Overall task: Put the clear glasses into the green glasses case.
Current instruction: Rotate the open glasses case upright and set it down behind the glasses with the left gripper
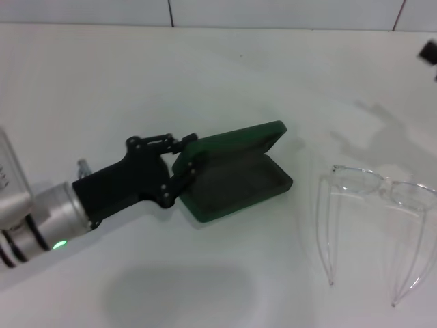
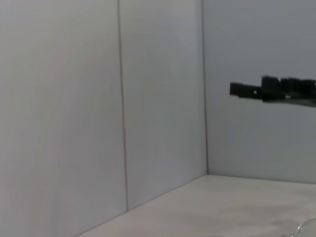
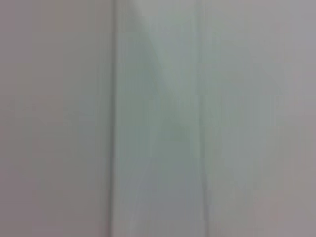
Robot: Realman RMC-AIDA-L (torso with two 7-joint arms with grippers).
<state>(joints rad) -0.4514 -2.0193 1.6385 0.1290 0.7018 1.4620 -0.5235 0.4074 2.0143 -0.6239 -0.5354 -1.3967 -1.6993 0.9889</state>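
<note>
Green glasses case (image 1: pixel 235 174) mid tabletop (image 1: pixel 102 89), lid open; left pincer (image 1: pixel 183 167) at its left end; clear glasses (image 1: pixel 379 205) well right.

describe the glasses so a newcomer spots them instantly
On the white table, look to the right of the open green case that the left gripper touches. The glasses lie there alone, arms unfolded toward the robot; they are fully transparent.

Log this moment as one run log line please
left end effector: at left end of open green case | right end effector: far right, moving | clear glasses: on table right of case, not inside
</note>
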